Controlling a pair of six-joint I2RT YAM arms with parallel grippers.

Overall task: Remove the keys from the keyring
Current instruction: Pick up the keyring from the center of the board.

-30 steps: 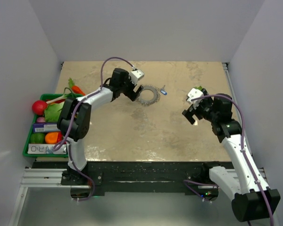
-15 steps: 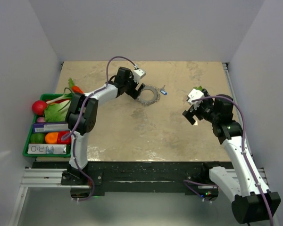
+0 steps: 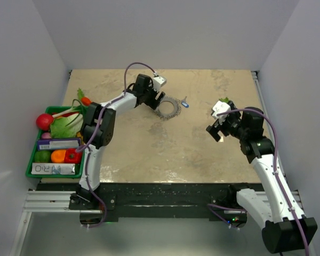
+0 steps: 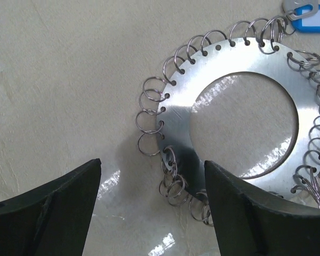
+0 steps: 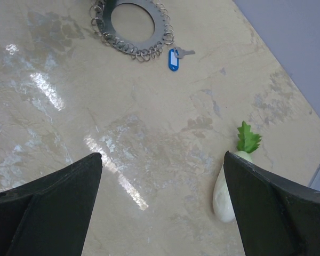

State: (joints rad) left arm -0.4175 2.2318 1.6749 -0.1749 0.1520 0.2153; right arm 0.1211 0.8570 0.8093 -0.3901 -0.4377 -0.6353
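The keyring is a flat grey metal loop edged with several small wire rings, lying flat on the table. It also shows in the left wrist view and the right wrist view. The small key with the blue head lies at the loop's far right edge, touching one of the small rings. My left gripper is open and empty just above the loop's left edge, one finger over its rim. My right gripper is open and empty, off to the right.
A white radish with green leaves lies on the table under my right gripper. A green tray with vegetables and boxes stands at the left edge, a carrot beside it. Walls close in the table on three sides.
My left gripper has shifted a little down and to the right, staying at the loop's left edge. The loop, the key and the right arm have not visibly moved.
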